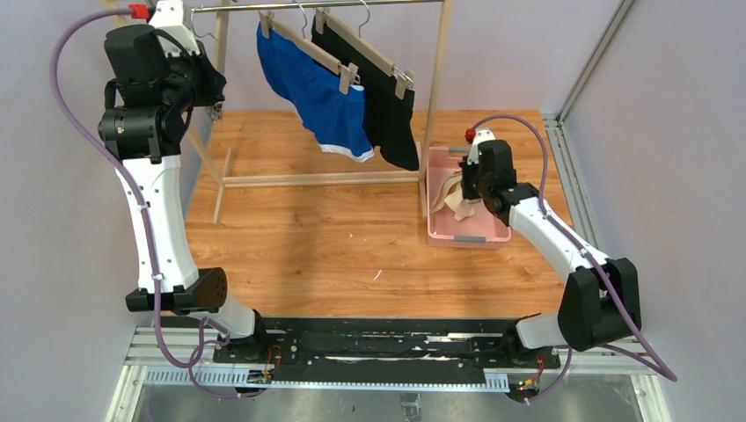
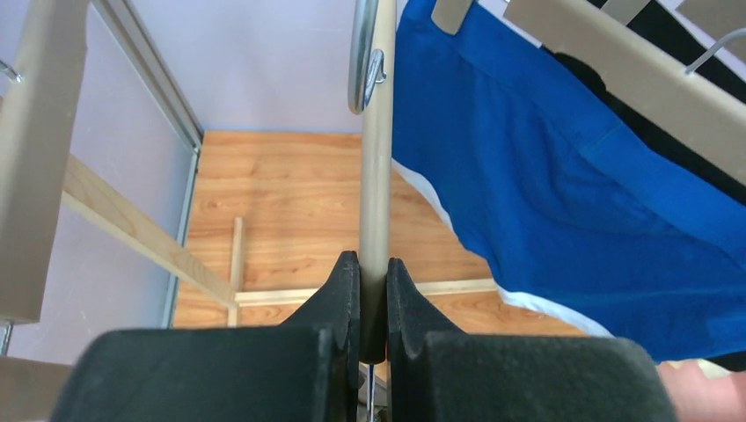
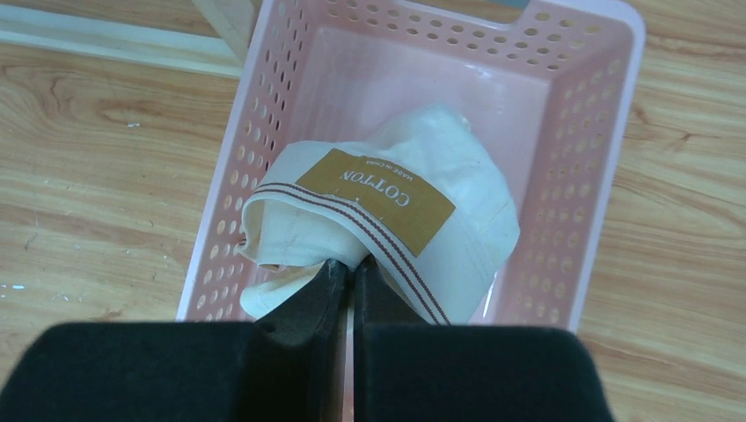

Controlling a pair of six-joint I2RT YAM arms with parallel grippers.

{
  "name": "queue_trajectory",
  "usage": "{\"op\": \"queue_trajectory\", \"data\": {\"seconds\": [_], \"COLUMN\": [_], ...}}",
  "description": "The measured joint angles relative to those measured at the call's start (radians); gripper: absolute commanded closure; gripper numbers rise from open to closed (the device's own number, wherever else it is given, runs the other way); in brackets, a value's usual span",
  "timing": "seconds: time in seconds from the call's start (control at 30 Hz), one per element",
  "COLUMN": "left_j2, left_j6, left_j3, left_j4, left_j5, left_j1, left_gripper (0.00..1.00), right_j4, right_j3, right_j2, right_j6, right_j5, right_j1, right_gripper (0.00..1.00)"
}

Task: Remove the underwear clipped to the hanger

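The left gripper [image 2: 373,264] is clamped on a beige clip hanger's bar [image 2: 378,158]. The right gripper [image 3: 350,268] is closed on the cream-beige cotton briefs [image 3: 457,167] in a pink perforated plastic basket [image 3: 576,132]. The bright blue briefs [image 1: 321,88] and plain black briefs [image 1: 391,114] hang clipped on the wooden rack [image 1: 435,88].

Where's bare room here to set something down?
Bare wood lies between the rack's floor rail, the pink basket and the arm bases. Crowded: under the hanging blue underwear and black underwear, and at the basket, where the right gripper holds cream underwear.
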Motion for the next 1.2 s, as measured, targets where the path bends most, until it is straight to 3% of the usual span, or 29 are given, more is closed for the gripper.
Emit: {"op": "queue_trajectory", "data": {"seconds": [0.8, 0.87, 0.93, 1.03, 1.13, 1.2], "left_j2": [0.133, 0.134, 0.134, 0.135, 0.132, 0.122], "left_j6": [-0.045, -0.051, -0.06, -0.071, -0.076, -0.082], "left_j3": [-0.011, -0.011, -0.011, -0.011, -0.017, -0.036], "left_j4": [0.164, 0.171, 0.174, 0.179, 0.193, 0.201], "left_j5": [0.078, 0.083, 0.089, 0.096, 0.104, 0.108], "left_j1": [0.073, 0.079, 0.085, 0.093, 0.097, 0.098], "left_gripper": [1.0, 0.9, 0.76, 0.64, 0.55, 0.54], "right_j4": [0.053, 0.056, 0.063, 0.066, 0.068, 0.068], "right_j3": [-0.073, -0.076, -0.079, -0.085, -0.089, -0.093], "right_j2": [0.067, 0.067, 0.067, 0.067, 0.066, 0.064], "right_j6": [0.007, 0.007, 0.007, 0.014, 0.021, 0.023], "right_j5": [-0.105, -0.108, -0.111, -0.12, -0.123, -0.122], "right_j1": [0.0, 0.0, 0.0, 0.0, 0.0, 0.0], "right_gripper": [1.0, 0.99, 0.82, 0.57, 0.44, 0.42]}}
